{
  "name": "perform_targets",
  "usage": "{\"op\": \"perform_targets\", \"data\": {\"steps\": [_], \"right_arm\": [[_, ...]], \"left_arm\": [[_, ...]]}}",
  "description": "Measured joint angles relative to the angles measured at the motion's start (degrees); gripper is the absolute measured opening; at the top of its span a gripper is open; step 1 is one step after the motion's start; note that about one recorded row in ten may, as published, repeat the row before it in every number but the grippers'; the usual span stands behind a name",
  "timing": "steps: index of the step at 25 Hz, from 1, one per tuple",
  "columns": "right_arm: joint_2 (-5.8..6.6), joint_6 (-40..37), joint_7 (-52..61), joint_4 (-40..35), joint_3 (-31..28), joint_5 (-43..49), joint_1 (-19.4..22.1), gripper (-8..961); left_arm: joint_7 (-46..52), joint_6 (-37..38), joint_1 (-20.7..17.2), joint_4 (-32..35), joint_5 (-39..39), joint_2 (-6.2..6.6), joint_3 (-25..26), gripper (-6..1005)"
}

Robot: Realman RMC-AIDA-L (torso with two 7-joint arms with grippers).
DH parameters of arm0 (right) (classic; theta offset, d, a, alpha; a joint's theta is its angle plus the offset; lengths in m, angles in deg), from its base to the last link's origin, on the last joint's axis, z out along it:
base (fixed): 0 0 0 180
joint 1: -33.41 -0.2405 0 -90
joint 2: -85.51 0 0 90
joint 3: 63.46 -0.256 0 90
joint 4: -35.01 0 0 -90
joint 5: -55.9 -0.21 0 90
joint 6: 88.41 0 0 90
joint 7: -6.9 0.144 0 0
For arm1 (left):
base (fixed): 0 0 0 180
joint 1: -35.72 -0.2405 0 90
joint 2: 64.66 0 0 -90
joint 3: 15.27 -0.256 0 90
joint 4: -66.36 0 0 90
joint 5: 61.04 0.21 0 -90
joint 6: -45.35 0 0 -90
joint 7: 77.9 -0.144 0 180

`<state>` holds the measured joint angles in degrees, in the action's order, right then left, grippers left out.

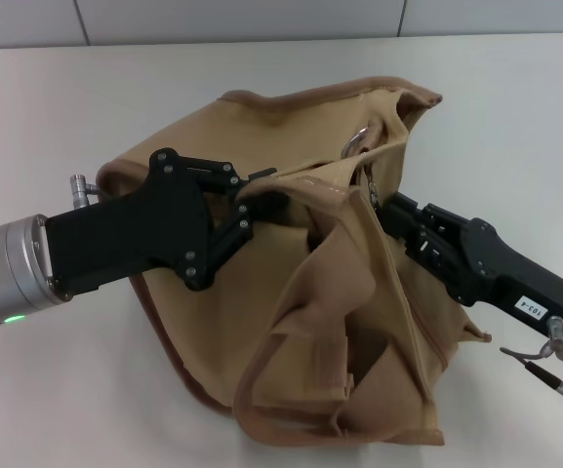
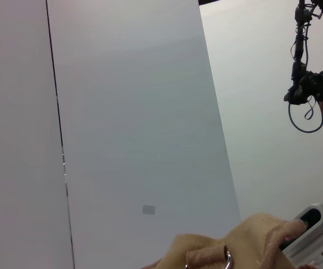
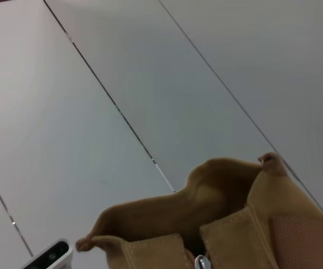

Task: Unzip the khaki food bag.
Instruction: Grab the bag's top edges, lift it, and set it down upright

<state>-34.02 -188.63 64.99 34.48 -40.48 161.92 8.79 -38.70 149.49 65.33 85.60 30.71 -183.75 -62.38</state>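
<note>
A khaki food bag (image 1: 349, 322) of soft tan canvas slumps at the middle of a pale, matte table (image 1: 57, 107), its boxy form collapsed into deep folds. Brown binding runs round its curved left and near edges, and a flat webbing strap lies across its top. The far rim gapes in a wavy line, with a metal ring (image 1: 356, 139) glinting against the cloth just below it and a silver zipper pull (image 1: 371, 191) hanging a little nearer.

The left gripper (image 1: 261, 200), a black linkage of plates and bolts on a brushed silver wrist with a green light, reaches in from the left and is pinched closed on a fold of the bag's upper edge. The right gripper (image 1: 390, 210), black and blocky with a white label near its wrist, comes in from the right just beside the zipper pull. Its fingertips are buried behind a canvas fold, closed on part of the bag.

The left wrist view catches a lump of tan cloth (image 2: 251, 244) and the ring at the frame's edge, set against smooth grey wall panels; a dark cabled fixture shows far off. The right wrist view shows the bag's open rim (image 3: 217, 207), ridged webbing and a sliver of the zipper pull, cut off by the frame.
</note>
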Motion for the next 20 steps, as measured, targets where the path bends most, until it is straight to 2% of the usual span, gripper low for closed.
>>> {"op": "perform_targets", "data": {"steps": [9,19,20], "right_arm": [[0.1,-5.5,-6.7,-0.4,2.2,0.2,0.4,229],[0.09,-5.2,-7.9,-1.7,2.3,0.2,0.4,242],[0.09,-5.2,-7.9,-1.7,2.3,0.2,0.4,269]], "left_arm": [[0.0,-0.2,0.0,0.0,-0.1,0.0,0.0,59],[0.0,-0.3,-0.1,0.0,-0.2,0.0,0.0,60],[0.0,-0.3,-0.1,0.0,-0.2,0.0,0.0,60]]}}
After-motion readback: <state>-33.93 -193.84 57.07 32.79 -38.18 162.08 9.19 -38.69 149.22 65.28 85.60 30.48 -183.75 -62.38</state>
